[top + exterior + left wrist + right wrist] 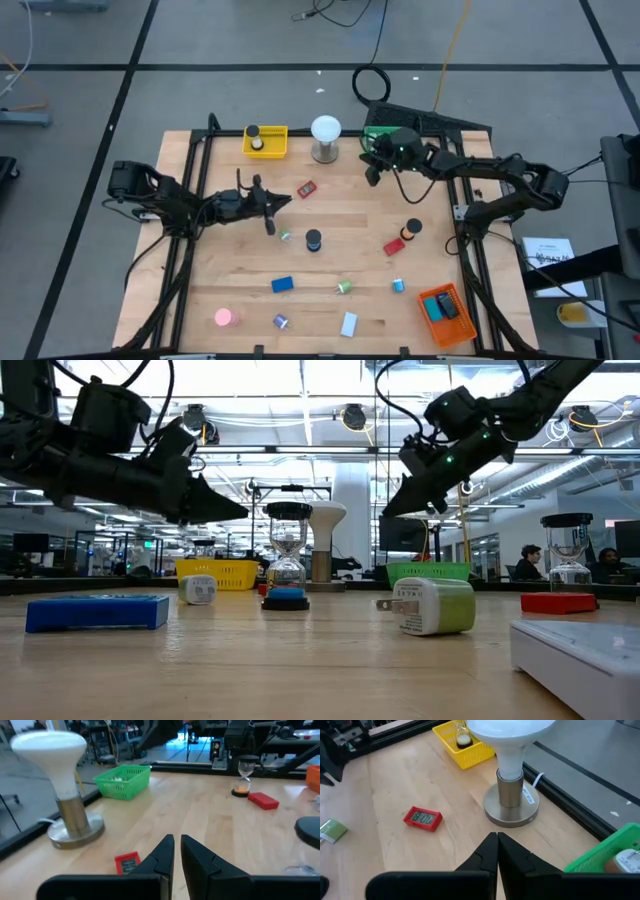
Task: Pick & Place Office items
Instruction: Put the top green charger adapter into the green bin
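Observation:
The office items lie scattered on the wooden table: a red clock (306,188), an hourglass with blue sand, a red block (393,246), a blue block (282,285), a green and white charger, a pink disc (223,317) and a white block (348,323). My left gripper (176,840) hovers shut and empty above the table's left middle (283,201), just short of the red clock (127,863). My right gripper (496,836) hangs shut and empty in the air (370,170) beside the green tray (380,135), which holds a white item (626,860).
A white ball lamp on a metal stand (325,137) stands at the far middle, between the yellow tray (265,141) and the green tray. An orange tray (445,313) sits at the near right. A small hourglass (411,230) stands by the red block.

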Action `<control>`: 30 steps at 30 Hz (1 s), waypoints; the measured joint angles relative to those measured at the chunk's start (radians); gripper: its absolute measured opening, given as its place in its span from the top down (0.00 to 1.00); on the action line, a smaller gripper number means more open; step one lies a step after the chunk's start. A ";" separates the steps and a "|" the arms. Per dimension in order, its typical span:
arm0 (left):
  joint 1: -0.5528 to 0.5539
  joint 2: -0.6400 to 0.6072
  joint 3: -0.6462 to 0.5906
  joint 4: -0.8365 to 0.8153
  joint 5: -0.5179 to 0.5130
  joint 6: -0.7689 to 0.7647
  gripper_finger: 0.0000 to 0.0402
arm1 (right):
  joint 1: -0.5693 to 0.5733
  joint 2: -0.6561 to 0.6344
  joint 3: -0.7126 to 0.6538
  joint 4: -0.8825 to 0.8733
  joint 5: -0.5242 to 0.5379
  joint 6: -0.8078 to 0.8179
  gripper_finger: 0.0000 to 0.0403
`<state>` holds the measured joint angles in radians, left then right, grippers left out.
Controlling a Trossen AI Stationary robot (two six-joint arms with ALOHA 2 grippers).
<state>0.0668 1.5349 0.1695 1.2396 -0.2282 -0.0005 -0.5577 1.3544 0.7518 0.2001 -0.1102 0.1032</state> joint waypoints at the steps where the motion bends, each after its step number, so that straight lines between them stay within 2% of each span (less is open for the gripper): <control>1: 0.000 0.000 0.003 -0.011 0.001 -0.016 0.91 | 0.005 -0.001 0.001 0.001 0.001 0.000 1.00; 6: 0.000 0.000 0.023 -0.015 0.027 -0.025 0.91 | 0.017 -0.007 0.001 0.000 0.001 -0.035 1.00; 9: 0.000 -0.065 0.020 -0.080 0.079 -0.026 0.91 | 0.017 -0.006 0.001 -0.003 0.001 -0.040 1.00; 13: 0.000 -0.222 0.021 -0.339 0.101 -0.035 0.95 | 0.017 -0.007 0.001 -0.003 0.001 -0.052 1.00; 17: 0.002 -0.436 0.022 -0.625 0.140 -0.061 0.99 | 0.017 -0.007 0.001 -0.002 0.001 -0.064 1.00; 21: 0.005 -0.579 0.079 -0.998 0.202 -0.137 0.92 | 0.017 -0.007 0.001 0.001 0.001 -0.088 1.00; 25: 0.003 -0.612 0.190 -1.356 0.201 -0.157 0.80 | 0.017 -0.007 0.001 0.017 0.001 -0.093 1.00; 27: -0.005 -0.596 0.235 -1.441 0.210 -0.146 0.73 | 0.017 -0.006 0.001 0.015 0.001 -0.093 1.00; 30: -0.021 -0.547 0.272 -1.438 0.272 -0.100 0.61 | 0.017 -0.006 0.001 0.015 0.001 -0.093 1.00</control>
<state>0.0455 0.9882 0.4413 -0.1982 0.0436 -0.1006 -0.5411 1.3479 0.7528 0.2146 -0.1097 0.0101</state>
